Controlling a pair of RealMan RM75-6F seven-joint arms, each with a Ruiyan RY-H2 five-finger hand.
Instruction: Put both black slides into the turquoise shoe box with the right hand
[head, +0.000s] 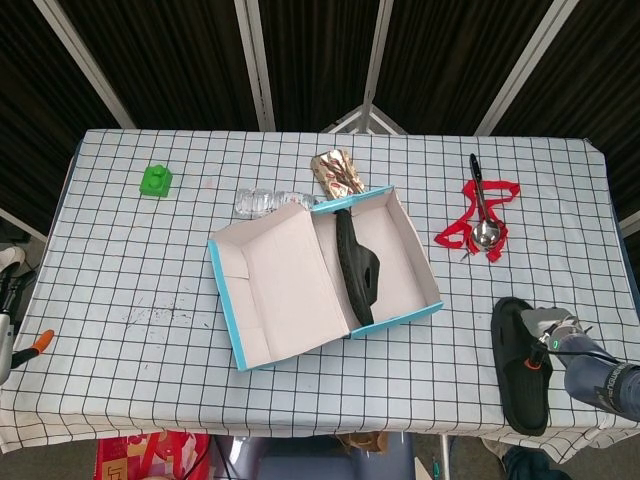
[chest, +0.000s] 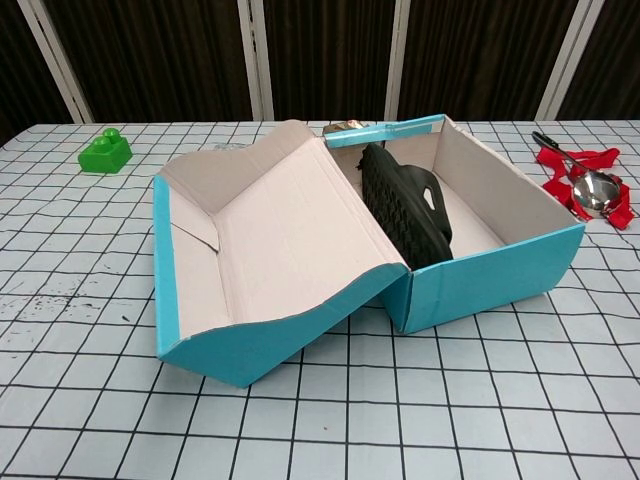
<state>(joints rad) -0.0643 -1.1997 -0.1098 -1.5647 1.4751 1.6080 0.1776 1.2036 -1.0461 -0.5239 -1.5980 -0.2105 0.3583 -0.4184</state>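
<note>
The turquoise shoe box (head: 396, 319) (chest: 490, 275) stands open mid-table, its lid folded out to the left. One black slide (head: 358, 265) (chest: 405, 215) leans on its side inside, against the box's left wall. The other black slide (head: 518, 372) lies flat on the table at the front right, near the edge. My right hand (head: 555, 328) is against that slide's right side by the strap; whether its fingers grip it is unclear. Only a sliver of my left hand (head: 8, 345) shows at the far left edge. The chest view shows neither hand.
A red strap with a metal spoon (head: 480, 225) (chest: 590, 185) lies right of the box. A foil packet (head: 337, 175) and a clear plastic bottle (head: 265, 202) sit behind it. A green block (head: 156, 181) (chest: 105, 152) is at the far left.
</note>
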